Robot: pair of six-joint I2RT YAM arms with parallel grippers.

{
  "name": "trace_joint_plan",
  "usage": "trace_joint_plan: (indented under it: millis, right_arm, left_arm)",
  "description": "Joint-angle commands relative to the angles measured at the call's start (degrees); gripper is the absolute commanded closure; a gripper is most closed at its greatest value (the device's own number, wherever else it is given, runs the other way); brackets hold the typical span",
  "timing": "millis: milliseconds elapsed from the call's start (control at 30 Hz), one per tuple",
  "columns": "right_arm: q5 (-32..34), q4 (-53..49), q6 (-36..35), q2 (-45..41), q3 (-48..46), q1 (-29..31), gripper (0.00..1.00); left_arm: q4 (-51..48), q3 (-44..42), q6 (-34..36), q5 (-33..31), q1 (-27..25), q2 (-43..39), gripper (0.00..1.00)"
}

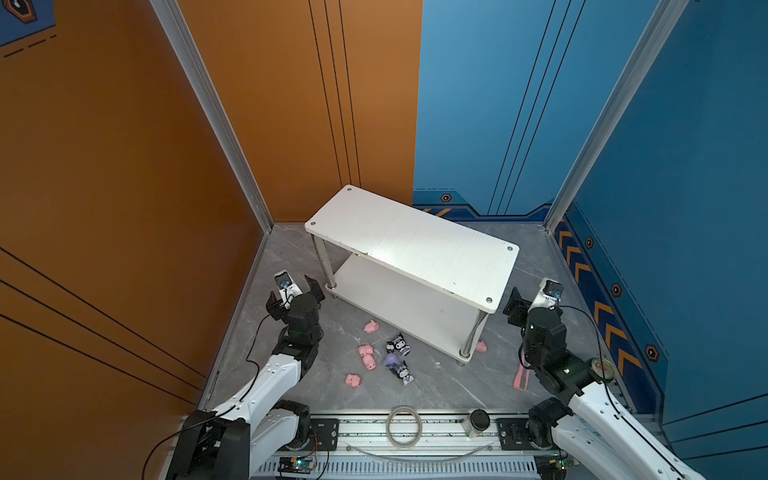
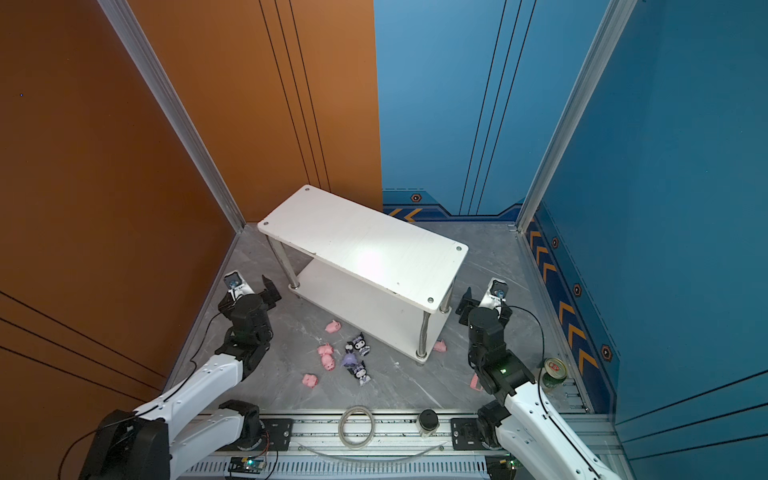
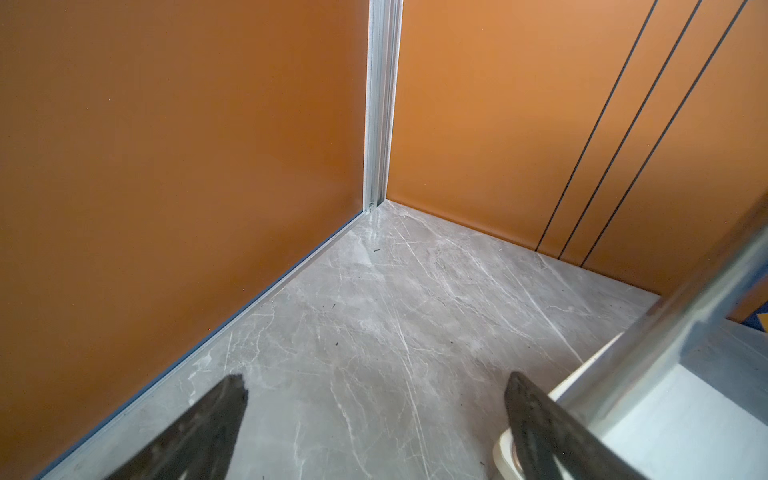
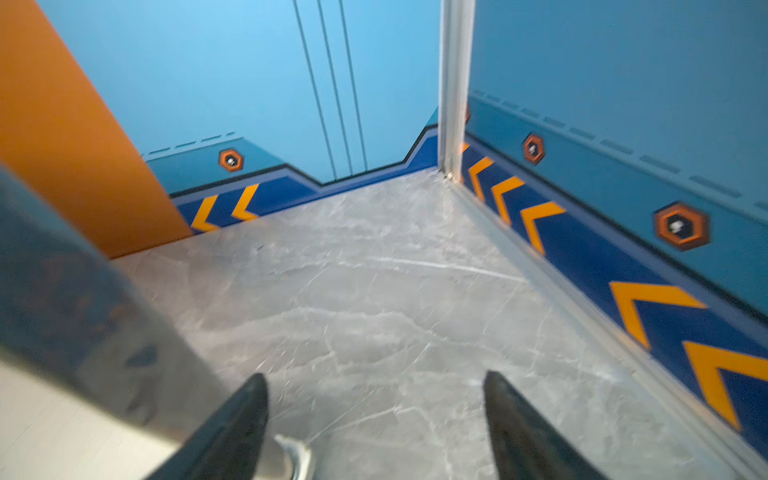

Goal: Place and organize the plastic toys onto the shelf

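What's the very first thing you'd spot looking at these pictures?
Probably the white two-tier shelf with chrome legs, its top bare, in the middle of the grey marbled floor. In front of it lie scattered tiny pink plastic pigs and black-white-purple cartoon figures. Behind stand a bright orange wall and a blue wall.

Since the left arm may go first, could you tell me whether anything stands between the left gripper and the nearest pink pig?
Nothing visible does: only bare floor lies between the left gripper and that pig; the shelf stands aside.
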Motion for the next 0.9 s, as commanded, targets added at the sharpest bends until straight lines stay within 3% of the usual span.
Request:
trace_joint_plan:
  millis: [0,133,267,500,867]
  right_arm:
    - [-3.15,-6.12,3.52,0.47,0.72,3.49,0.55]
    - [-5.74,-5.26,5.38,1.77,0.5,5.91,0.76]
    - [-9.03,-3.36,6.82,4.84,0.76,6.37,0.96]
    - [-14.51,2.35,4.57,13.61,4.54,3.74,0.95]
    - [-27.19,10.46,2.78,27.82,14.03,-11.33,0.93]
  left_arm:
    - [-5.19,1.2,-3.82,4.28,0.79,-0.64,0.03]
    - [-5.64,2.13,-4.57,11.5,1.9,0.2,0.19]
    - [-6.01,3.95,-4.99,15.81,2.23,1.46,0.24]
    - [-6.33,7.53,-5.8,19.88,2.75,4.97,0.25]
    - [-7.05,13.51,-6.02,23.64,1.81,12.03,0.28]
